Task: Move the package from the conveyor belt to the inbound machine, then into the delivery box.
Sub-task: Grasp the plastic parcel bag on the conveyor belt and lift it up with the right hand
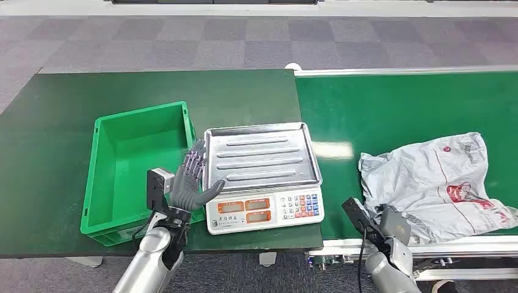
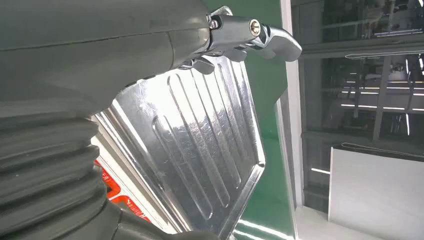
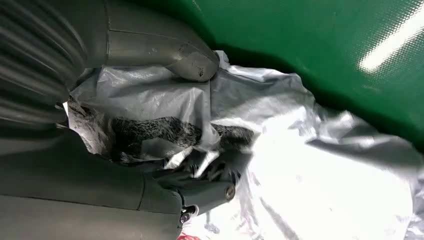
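- Head view: bag [image 1: 441,183] lies on belt [image 1: 397,110], right of scale [image 1: 262,177]; bin [image 1: 137,171] left. Left hand [image 1: 188,183] raised beside tray, fingers spread, empty.
- Left wrist view: fingers [image 2: 260,37] apart over tray [image 2: 200,145].
- Right wrist view: right hand [image 3: 195,125], thumb and fingers clamped on crumpled bag [image 3: 310,165].

Two adjoining supports: a dark green bench [image 1: 55,122] at left and a brighter green conveyor belt [image 1: 403,110] at right, edged by a pale rail. On the bench stand an open green crate [image 1: 107,213] and, just beside it, an electronic scale [image 1: 266,210] with a ribbed steel pan [image 1: 259,152]. On the belt lies a crumpled grey package [image 1: 437,177] near the front edge.
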Controlling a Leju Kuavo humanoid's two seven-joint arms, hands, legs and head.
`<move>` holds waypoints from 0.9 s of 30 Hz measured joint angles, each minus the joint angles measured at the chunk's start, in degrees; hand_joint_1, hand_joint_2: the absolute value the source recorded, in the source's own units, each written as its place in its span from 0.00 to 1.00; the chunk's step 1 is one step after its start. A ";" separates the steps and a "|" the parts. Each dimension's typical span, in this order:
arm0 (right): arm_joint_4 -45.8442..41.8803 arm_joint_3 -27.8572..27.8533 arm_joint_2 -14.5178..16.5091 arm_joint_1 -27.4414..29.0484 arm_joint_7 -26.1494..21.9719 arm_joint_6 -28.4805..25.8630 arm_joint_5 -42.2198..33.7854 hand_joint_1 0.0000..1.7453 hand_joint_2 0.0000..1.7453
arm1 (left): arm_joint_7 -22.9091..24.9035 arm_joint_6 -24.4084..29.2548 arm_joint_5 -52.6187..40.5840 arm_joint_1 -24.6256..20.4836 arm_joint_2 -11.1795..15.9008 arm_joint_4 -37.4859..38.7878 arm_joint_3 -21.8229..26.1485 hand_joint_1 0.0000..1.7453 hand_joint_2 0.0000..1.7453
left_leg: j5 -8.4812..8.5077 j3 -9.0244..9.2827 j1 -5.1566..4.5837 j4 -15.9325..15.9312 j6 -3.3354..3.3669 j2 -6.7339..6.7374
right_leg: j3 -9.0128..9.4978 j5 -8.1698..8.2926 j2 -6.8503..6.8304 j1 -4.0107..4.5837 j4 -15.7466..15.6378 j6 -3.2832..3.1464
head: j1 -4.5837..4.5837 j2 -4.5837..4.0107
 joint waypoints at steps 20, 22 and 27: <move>-1.11 -0.21 1.03 0.18 -3.79 -2.34 -2.43 1.00 1.00 | 0.00 0.28 0.00 -0.04 0.23 -0.01 0.00 0.00 1.00 | 0.00 -0.03 -0.01 0.00 0.01 -0.05 | 0.03 -0.01 -0.05 -0.03 0.00 0.01 | 0.02 0.00; -2.14 -0.23 1.19 0.54 -5.67 -3.13 -4.16 1.00 1.00 | 0.00 0.51 0.00 -0.08 0.23 -0.02 0.00 0.00 1.00 | 0.00 -0.05 -0.01 0.00 0.01 -0.05 | 0.01 0.00 -0.05 -0.04 0.00 0.01 | 0.02 0.00; -7.05 -0.25 1.55 2.37 -10.03 -4.84 -10.17 1.00 1.00 | 0.02 0.66 0.00 -0.16 0.23 -0.01 0.00 0.00 1.00 | 0.01 -0.22 -0.02 0.00 0.00 -0.06 | -0.18 0.00 -0.04 -0.04 0.03 0.01 | 0.02 0.00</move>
